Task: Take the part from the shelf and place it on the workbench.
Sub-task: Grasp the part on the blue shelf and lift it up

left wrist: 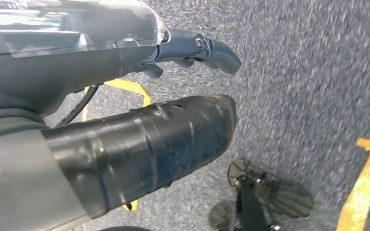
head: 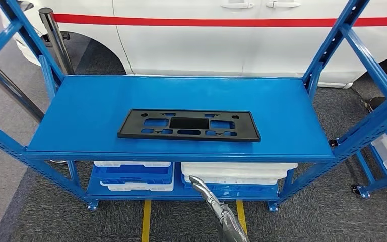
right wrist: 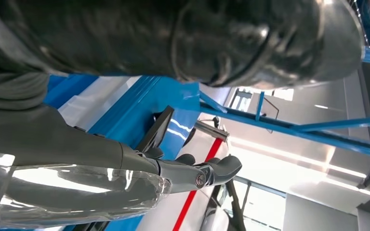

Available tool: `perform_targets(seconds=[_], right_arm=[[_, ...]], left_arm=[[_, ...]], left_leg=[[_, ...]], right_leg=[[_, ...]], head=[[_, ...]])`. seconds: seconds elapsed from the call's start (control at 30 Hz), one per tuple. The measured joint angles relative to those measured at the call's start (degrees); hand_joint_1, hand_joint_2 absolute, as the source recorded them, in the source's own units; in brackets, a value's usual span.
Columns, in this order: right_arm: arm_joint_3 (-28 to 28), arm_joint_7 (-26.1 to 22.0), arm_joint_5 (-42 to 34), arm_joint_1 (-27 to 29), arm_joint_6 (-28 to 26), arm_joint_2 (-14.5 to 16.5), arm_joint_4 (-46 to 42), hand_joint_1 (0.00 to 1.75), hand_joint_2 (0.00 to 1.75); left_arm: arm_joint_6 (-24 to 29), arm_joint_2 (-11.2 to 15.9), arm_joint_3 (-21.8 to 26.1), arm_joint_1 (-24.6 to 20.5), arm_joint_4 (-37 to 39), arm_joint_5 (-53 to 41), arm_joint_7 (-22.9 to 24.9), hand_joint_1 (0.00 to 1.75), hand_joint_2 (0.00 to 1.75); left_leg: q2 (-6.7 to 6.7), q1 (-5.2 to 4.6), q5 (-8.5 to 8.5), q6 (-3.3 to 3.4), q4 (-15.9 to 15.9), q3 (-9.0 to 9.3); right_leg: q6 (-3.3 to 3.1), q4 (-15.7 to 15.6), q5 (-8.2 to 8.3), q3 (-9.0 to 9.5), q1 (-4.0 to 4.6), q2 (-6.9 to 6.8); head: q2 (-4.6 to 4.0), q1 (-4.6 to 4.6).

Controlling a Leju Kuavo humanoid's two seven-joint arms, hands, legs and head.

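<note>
Blue shelf (head: 80,106) stands in front of a white car (head: 206,40) with a red stripe, bins stacked on its lower level; the black part (head: 189,124) lies flat mid-shelf near the front edge, untouched, probably staged there for an easy reach. Right hand (head: 204,187) rises below the shelf front, fingers (right wrist: 221,168) loosely apart, holding nothing. Left hand (left wrist: 139,144) hangs over the floor, likely idle, fingers apart and empty too.
</note>
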Motion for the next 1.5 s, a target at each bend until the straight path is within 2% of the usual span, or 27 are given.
perform_targets(seconds=[0.03, 0.07, 0.1, 0.17, 0.23, 0.33, 0.4, 0.43, 0.5, 0.57, 0.6, 0.63, 0.7, 0.73, 0.77, 0.9, 0.97, 1.03, 1.07, 1.1, 1.13, 1.2, 1.23, 1.3, 1.4, 1.47, 1.5], right_arm=[[0.0, 0.03, -0.01, 0.01, 0.0, 0.0, 0.04, 0.0, 0.0], [0.0, 0.04, -0.01, 0.01, 0.0, 0.0, 0.09, 0.0, 0.0], [0.0, 0.08, -0.02, 0.01, 0.0, 0.0, 0.14, 0.0, 0.0], [0.0, 0.13, -0.04, 0.01, 0.0, 0.0, 0.2, 0.0, 0.0], [0.01, 0.2, -0.05, 0.01, 0.01, 0.0, 0.22, 0.0, 0.0], [0.03, 0.34, -0.09, 0.0, 0.05, 0.0, 0.23, 0.0, 0.0], [0.05, 0.4, -0.11, -0.03, 0.11, 0.0, 0.23, 0.0, 0.0], [0.07, 0.42, -0.13, -0.04, 0.13, 0.0, 0.24, 0.0, 0.0], [0.08, 0.44, -0.18, -0.04, 0.16, 0.0, 0.27, 0.0, 0.0], [0.1, 0.46, -0.21, -0.03, 0.19, 0.0, 0.39, 0.0, 0.0], [0.11, 0.48, -0.22, -0.03, 0.19, 0.0, 0.46, 0.0, 0.0], [0.13, 0.49, -0.22, -0.04, 0.2, 0.0, 0.51, 0.0, 0.0], [0.15, 0.49, -0.22, -0.05, 0.2, 0.0, 0.54, 0.0, 0.0], [0.15, 0.49, -0.22, -0.06, 0.22, 0.0, 0.54, 0.0, 0.0], [0.15, 0.5, -0.22, -0.07, 0.25, 0.0, 0.55, 0.0, 0.0], [0.15, 0.52, -0.22, -0.14, 0.37, 0.0, 0.56, 0.0, 0.0], [0.15, 0.55, -0.22, -0.16, 0.43, 0.0, 0.59, 0.0, 0.0], [0.15, 0.57, -0.22, -0.15, 0.49, 0.0, 0.65, 0.0, 0.0], [0.15, 0.57, -0.22, -0.14, 0.51, 0.0, 0.68, 0.0, 0.0], [0.15, 0.58, -0.22, -0.13, 0.51, 0.0, 0.7, 0.0, 0.0], [0.15, 0.58, -0.22, -0.13, 0.52, 0.0, 0.71, 0.0, 0.0], [0.15, 0.58, -0.22, -0.14, 0.54, 0.0, 0.72, 0.0, 0.0], [0.15, 0.59, -0.22, -0.14, 0.57, 0.0, 0.72, 0.0, 0.0], [0.15, 0.62, -0.21, -0.14, 0.64, 0.0, 0.73, 0.0, 0.0], [0.17, 0.66, -0.2, -0.13, 0.74, 0.0, 0.72, 0.0, 0.0], [0.22, 0.66, -0.2, -0.14, 0.8, 0.0, 0.72, 0.0, 0.0], [0.24, 0.66, -0.2, -0.14, 0.83, 0.0, 0.73, 0.0, 0.0]], left_arm=[[-0.05, 0.02, 0.01, -0.03, 0.0, 0.0, -0.09, 0.0, 0.0], [-0.14, 0.03, 0.01, -0.03, 0.0, 0.0, -0.22, 0.0, 0.0], [-0.29, 0.05, 0.02, -0.03, 0.0, 0.01, -0.41, 0.0, 0.0], [-0.66, 0.04, 0.03, -0.03, 0.0, 0.02, -0.78, 0.0, 0.0], [-1.01, 0.04, 0.07, -0.05, 0.0, 0.02, -0.98, 0.0, 0.0], [-1.14, 0.05, 0.15, -0.06, 0.0, 0.01, -1.01, 0.0, 0.0], [-1.18, 0.05, 0.32, -0.06, 0.01, -0.01, -0.98, 0.0, 0.0], [-1.22, 0.04, 0.41, -0.1, 0.02, -0.04, -0.96, 0.0, 0.0], [-1.32, 0.04, 0.56, -0.16, 0.02, -0.11, -0.91, 0.0, 0.0], [-1.35, 0.07, 0.73, -0.07, 0.02, -0.16, -0.87, 0.0, 0.0], [-1.36, 0.07, 0.81, 0.0, 0.02, -0.17, -0.86, 0.0, 0.0], [-1.37, 0.08, 0.86, 0.06, 0.02, -0.17, -0.84, 0.0, 0.0], [-1.4, 0.1, 0.91, 0.04, 0.02, -0.18, -0.83, 0.0, 0.0], [-1.43, 0.12, 0.92, -0.04, 0.02, -0.19, -0.83, 0.0, 0.0], [-1.47, 0.14, 0.93, -0.1, 0.02, -0.2, -0.84, 0.0, 0.0], [-1.8, 0.12, 0.98, -0.03, 0.02, -0.35, -0.83, 0.0, 0.0], [-1.93, 0.09, 0.99, -0.03, 0.02, -0.44, -0.82, 0.0, 0.0], [-1.99, 0.1, 1.01, -0.08, 0.02, -0.49, -0.82, 0.0, 0.0], [-2.01, 0.11, 1.02, -0.07, 0.02, -0.5, -0.82, 0.0, 0.0], [-2.03, 0.12, 1.02, -0.05, 0.02, -0.5, -0.82, 0.0, 0.0], [-2.05, 0.12, 1.03, -0.03, 0.02, -0.5, -0.82, 0.0, 0.0], [-2.09, 0.09, 1.05, -0.01, 0.02, -0.5, -0.82, 0.0, 0.0], [-2.1, 0.08, 1.06, -0.03, 0.02, -0.5, -0.82, 0.0, 0.0], [-2.1, 0.05, 1.07, -0.1, 0.02, -0.5, -0.82, 0.0, 0.0], [-2.1, 0.07, 1.07, -0.17, 0.02, -0.5, -0.82, 0.0, 0.0], [-2.1, 0.07, 1.07, -0.19, 0.02, -0.51, -0.82, 0.0, 0.0], [-2.1, 0.05, 1.07, -0.18, 0.02, -0.51, -0.83, 0.0, 0.0]], left_leg=[[-0.29, 0.0, -0.01, 0.04, 0.02, -0.01], [-0.61, 0.0, -0.05, 0.02, 0.06, 0.03], [-0.9, 0.03, -0.11, -0.05, 0.12, 0.11], [-1.41, 0.1, -0.37, -0.43, 0.34, 0.3], [-1.73, 0.0, -0.71, -1.08, 0.74, 0.19], [-1.89, 0.0, -0.85, -2.19, 0.76, 0.0], [-1.6, 0.21, -1.93, -2.79, 1.98, -0.4], [-1.4, 0.28, -3.36, -2.98, 4.1, -1.28], [-1.13, 0.34, -7.2, -3.2, 11.15, -4.44], [-1.09, 0.35, -8.99, -3.25, 16.64, -6.94], [-1.07, 0.34, -8.26, -3.17, 16.52, -6.82], [-1.02, 0.33, -6.56, -2.99, 14.15, -5.62], [-0.71, 0.14, -2.92, -2.47, 6.31, -1.79], [-0.52, -0.02, -1.95, -2.19, 3.27, -0.4], [-0.39, -0.21, -1.66, -1.94, 1.57, 0.29], [-0.42, -0.21, -1.4, -0.75, 0.12, 0.95], [-0.41, 0.06, -1.06, -0.12, -0.42, 1.5], [-0.44, 0.04, -1.14, 0.19, -0.44, 1.56], [-0.5, 0.03, -1.27, 0.19, -0.43, 1.65], [-0.59, 0.02, -1.44, 0.13, -0.4, 1.83], [-0.7, 0.04, -1.68, 0.0, -0.38, 2.13], [-0.88, 0.02, -2.34, -0.42, -0.31, 2.87], [-0.96, -0.06, -2.74, -0.73, -0.2, 3.1], [-1.03, -0.19, -3.29, -1.38, -0.16, 3.23], [-0.91, 0.07, -4.09, -2.36, 0.26, 3.39], [-0.78, 0.24, -6.24, -2.86, 4.22, 1.69], [-0.74, 0.25, -7.86, -3.03, 7.91, -0.28]], right_leg=[[0.16, 3.11, -0.91, -1.66, -0.15, 0.2], [0.29, 4.59, -0.78, -2.6, -0.29, 0.25], [0.38, 3.91, 0.44, -2.52, -0.47, 0.26], [0.4, -2.82, 4.66, 0.23, -0.84, 0.42], [0.15, -8.88, 7.11, 2.72, -0.81, 0.86], [-0.78, -10.32, 7.36, 3.07, -0.53, 1.05], [-1.59, -10.65, 7.53, 3.21, -0.53, 0.83], [-1.96, -10.8, 7.6, 3.25, -0.56, 0.66], [-2.41, -10.84, 7.57, 3.19, -0.38, 0.3], [-2.53, -10.81, 7.53, 3.17, -0.12, 0.04], [-2.55, -10.78, 7.51, 3.21, -0.02, -0.04], [-2.55, -10.76, 7.49, 3.3, 0.05, -0.09], [-2.43, -10.68, 7.39, 3.47, 0.26, -0.15], [-2.24, -10.65, 7.33, 3.47, 0.36, -0.18], [-1.99, -10.63, 7.3, 3.45, 0.41, -0.21], [-0.69, -10.12, 6.81, 3.48, 0.23, -0.13], [-0.22, -5.66, 4.23, 1.49, 0.1, 0.16], [0.16, 1.86, 0.95, -2.52, -0.13, 0.31], [0.32, 4.39, 0.48, -4.07, -0.28, 0.32], [0.44, 5.02, 1.14, -4.74, -0.4, 0.31], [0.48, 3.34, 2.93, -4.21, -0.51, 0.31], [0.28, -4.06, 7.31, -0.92, -0.55, 0.38], [0.07, -7.43, 8.51, 0.64, -0.47, 0.44], [-0.44, -10.33, 8.65, 1.97, -0.22, 0.58], [-1.51, -10.91, 8.27, 2.39, -0.19, 0.6], [-2.21, -11.33, 8.13, 3.0, -0.34, 0.39], [-2.45, -11.37, 7.95, 3.23, -0.28, 0.27]], head=[[0.0, 0.0], [0.0, 0.0], [0.0, 0.0], [0.0, 0.01], [0.0, 0.0], [0.0, -0.03], [0.0, -0.04], [0.0, -0.05], [0.0, -0.07], [0.0, -0.07], [0.0, -0.07], [0.0, -0.07], [0.0, -0.07], [0.0, -0.06], [0.0, -0.05], [0.0, -0.03], [0.0, 0.01], [0.0, 0.03], [0.0, 0.03], [0.0, 0.03], [0.0, 0.03], [0.0, 0.05], [0.0, 0.05], [0.0, 0.01], [0.0, -0.03], [0.0, -0.04], [0.0, -0.04]])
